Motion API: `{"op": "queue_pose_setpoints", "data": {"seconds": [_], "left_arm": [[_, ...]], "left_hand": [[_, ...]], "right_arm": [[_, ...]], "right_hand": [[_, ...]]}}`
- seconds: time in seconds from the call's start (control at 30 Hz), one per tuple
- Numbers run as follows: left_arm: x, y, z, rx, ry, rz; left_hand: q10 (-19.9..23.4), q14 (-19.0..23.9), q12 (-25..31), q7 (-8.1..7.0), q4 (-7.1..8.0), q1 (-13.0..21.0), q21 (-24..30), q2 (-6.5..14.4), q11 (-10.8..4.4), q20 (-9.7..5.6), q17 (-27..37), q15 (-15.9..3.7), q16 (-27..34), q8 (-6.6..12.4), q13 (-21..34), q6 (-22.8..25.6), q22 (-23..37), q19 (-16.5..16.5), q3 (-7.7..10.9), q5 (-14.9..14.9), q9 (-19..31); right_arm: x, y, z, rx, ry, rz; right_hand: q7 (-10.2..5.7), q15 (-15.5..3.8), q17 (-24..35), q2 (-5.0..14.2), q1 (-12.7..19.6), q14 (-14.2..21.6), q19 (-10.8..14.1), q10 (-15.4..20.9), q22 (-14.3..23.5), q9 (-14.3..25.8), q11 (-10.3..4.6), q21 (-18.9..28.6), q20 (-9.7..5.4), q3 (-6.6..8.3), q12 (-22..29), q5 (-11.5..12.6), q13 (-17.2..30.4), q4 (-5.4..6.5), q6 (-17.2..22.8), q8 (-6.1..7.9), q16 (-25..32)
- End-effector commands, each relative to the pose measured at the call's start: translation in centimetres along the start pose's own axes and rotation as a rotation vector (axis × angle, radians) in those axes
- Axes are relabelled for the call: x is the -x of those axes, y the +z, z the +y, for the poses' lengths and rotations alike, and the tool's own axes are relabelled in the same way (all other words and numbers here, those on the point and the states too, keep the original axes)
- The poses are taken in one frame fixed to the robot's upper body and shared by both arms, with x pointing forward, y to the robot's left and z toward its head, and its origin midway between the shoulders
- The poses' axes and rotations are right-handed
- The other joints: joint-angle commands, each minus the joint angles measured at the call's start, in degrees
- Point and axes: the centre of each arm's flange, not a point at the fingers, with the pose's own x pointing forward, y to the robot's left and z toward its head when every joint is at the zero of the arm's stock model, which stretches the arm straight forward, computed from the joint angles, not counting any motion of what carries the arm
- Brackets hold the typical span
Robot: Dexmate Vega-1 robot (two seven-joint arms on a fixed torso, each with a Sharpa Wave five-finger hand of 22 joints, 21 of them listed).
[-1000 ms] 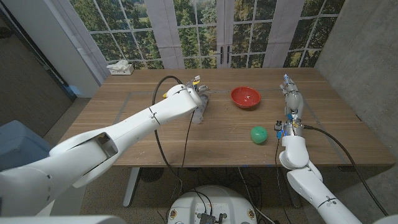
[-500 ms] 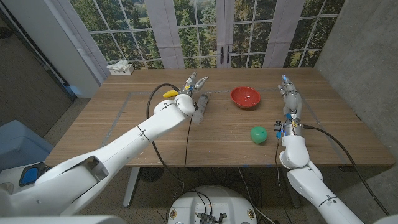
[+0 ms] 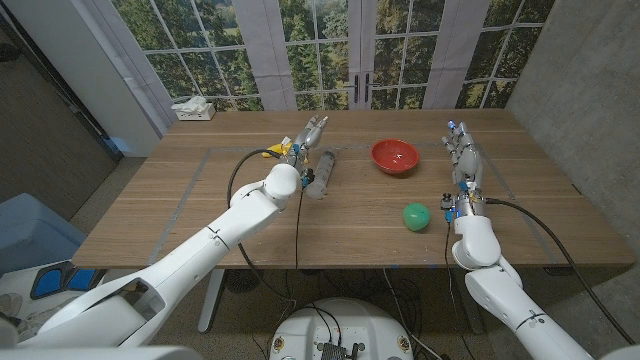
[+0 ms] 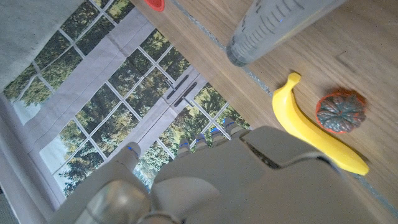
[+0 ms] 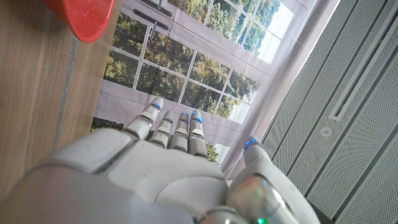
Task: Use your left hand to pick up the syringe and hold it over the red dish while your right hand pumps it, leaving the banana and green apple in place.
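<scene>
On table [image 3: 200,190], syringe [image 3: 321,172] lengthwise front-to-back, beside left robot hand [image 3: 305,137].

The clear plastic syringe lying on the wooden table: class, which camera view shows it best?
The head view: the clear plastic syringe shows whole, beside the left hand. The left wrist view catches one cropped end of its barrel. The right wrist view gives nothing of it.

No readable text, labels or numbers; syringe [image 4: 283,28] barrel markings too blurred.
</scene>
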Motion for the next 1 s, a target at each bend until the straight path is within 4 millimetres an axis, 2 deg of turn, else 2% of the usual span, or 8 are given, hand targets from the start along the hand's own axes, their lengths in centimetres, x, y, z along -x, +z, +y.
{"op": "queue_pose_setpoints", "data": {"seconds": [0.03,0.07,0.23,0.4,0.6,0.73,0.87,1.0], "left_arm": [[0.8,2.0,1.3,0.231,-0.11,-0.334],[0.8,1.9,1.4,0.238,-0.121,-0.342],[1.2,1.6,1.9,0.295,-0.125,-0.387],[1.5,1.2,2.5,0.361,-0.143,-0.413],[1.8,0.2,3.5,0.45,-0.198,-0.469],[2.1,-0.6,4.1,0.497,-0.228,-0.49],[2.1,-1.5,4.7,0.567,-0.249,-0.471],[1.7,-2.6,5.6,0.596,-0.225,-0.456]], "left_hand": [[-5.6,-6.8,-0.1,-0.35,-0.4,-0.6,0.1,5.6,-0.63,-4.73,0.0,-3.0,-0.1,-0.08,0.0,0.6,0.0,-5.6,0.75,0.4,0.1],[-5.1,-6.3,0.0,-0.36,-0.74,-0.5,0.2,5.4,-0.65,-5.21,-0.1,-3.25,0.0,-0.02,0.0,1.1,0.0,-4.5,1.01,0.4,0.0],[-3.3,-5.0,0.3,0.23,-1.46,-0.1,-0.2,5.2,-0.44,-6.93,-0.3,-3.64,-0.1,0.34,0.0,3.3,-0.1,-3.0,1.8,0.5,0.0],[-1.2,-3.2,0.5,1.54,-1.47,0.3,-0.9,6.4,0.05,-8.17,-0.4,-4.14,0.0,0.57,-0.1,6.3,-0.1,-1.4,3.76,0.8,0.0],[0.9,-1.2,0.6,1.49,-1.62,0.7,-0.7,6.4,-0.03,-8.44,-0.4,-4.34,0.0,0.3,-0.1,7.8,-0.1,2.0,5.65,1.0,0.0],[2.4,0.7,0.6,1.13,-2.49,1.3,-0.7,5.5,-0.64,-8.43,-0.5,-4.68,0.1,0.19,-0.1,9.0,-0.2,4.4,6.65,0.8,0.0],[2.9,1.5,0.5,1.24,-2.95,1.5,-0.6,5.1,-0.86,-8.26,-0.6,-4.62,0.0,0.14,-0.1,9.5,-0.2,5.7,6.95,0.7,0.0],[3.0,1.7,0.4,1.22,-3.24,1.6,-0.6,4.9,-0.96,-8.3,-0.6,-4.67,-0.1,0.05,-0.1,9.5,-0.2,6.3,7.09,0.6,0.0]], "right_arm": [[-0.6,-0.5,0.4,-0.038,0.074,0.038],[-0.6,-0.6,0.4,-0.043,0.076,0.041],[-0.6,-0.7,0.9,-0.048,0.094,0.053],[-0.4,-0.7,1.2,-0.075,0.101,0.048],[0.1,-0.6,2.0,-0.106,0.078,0.037],[0.6,-1.0,2.7,-0.184,0.077,0.044],[1.1,-1.1,3.7,-0.183,0.062,0.061],[1.0,-0.3,4.6,-0.187,0.052,0.049]], "right_hand": [[0.11,-0.27,0.2,-0.34,-0.7,-0.7,-0.1,-0.6,0.3,0.1,-0.11,-0.2,-0.33,-0.38,-0.1,0.3,0.1,0.22,-1.1,-0.2,-0.5],[0.09,-0.31,0.2,-0.41,-0.9,-0.9,-0.1,-0.7,0.2,0.1,-0.11,-0.2,-0.39,-0.47,-0.2,0.3,0.1,0.3,-1.3,-0.22,-0.5],[0.47,-0.44,0.1,-0.71,-1.5,-1.1,-0.3,-1.3,0.2,0.0,0.05,-0.3,-0.51,-0.81,-0.3,0.4,0.1,0.55,-2.2,-0.36,-0.7],[0.59,-0.32,0.1,-0.95,-1.9,-1.1,-0.2,-1.3,0.2,0.0,0.14,-0.2,-0.6,-1.03,-0.2,0.5,0.0,0.67,-2.7,-0.36,-0.8],[0.71,-0.43,-0.1,-1.21,-2.2,-0.6,0.1,-1.0,0.2,0.0,0.41,-0.1,-0.85,-1.22,0.0,0.6,0.0,0.76,-2.7,-0.18,-0.8],[0.86,-0.35,-0.3,-1.34,-2.2,-0.3,0.5,-0.7,0.2,0.0,0.52,0.1,-1.23,-1.23,0.1,0.6,0.0,0.68,-2.4,0.03,-0.8],[0.97,-0.32,-0.4,-1.39,-2.2,-0.2,0.6,-0.6,0.2,0.0,0.5,0.1,-1.25,-1.21,0.2,0.7,-0.1,0.63,-2.4,0.11,-0.9],[1.09,-0.36,-0.6,-1.33,-2.0,0.1,0.7,-0.5,0.2,-0.1,0.53,0.1,-1.31,-1.05,0.2,0.8,-0.1,0.44,-2.2,0.25,-1.0]]}}
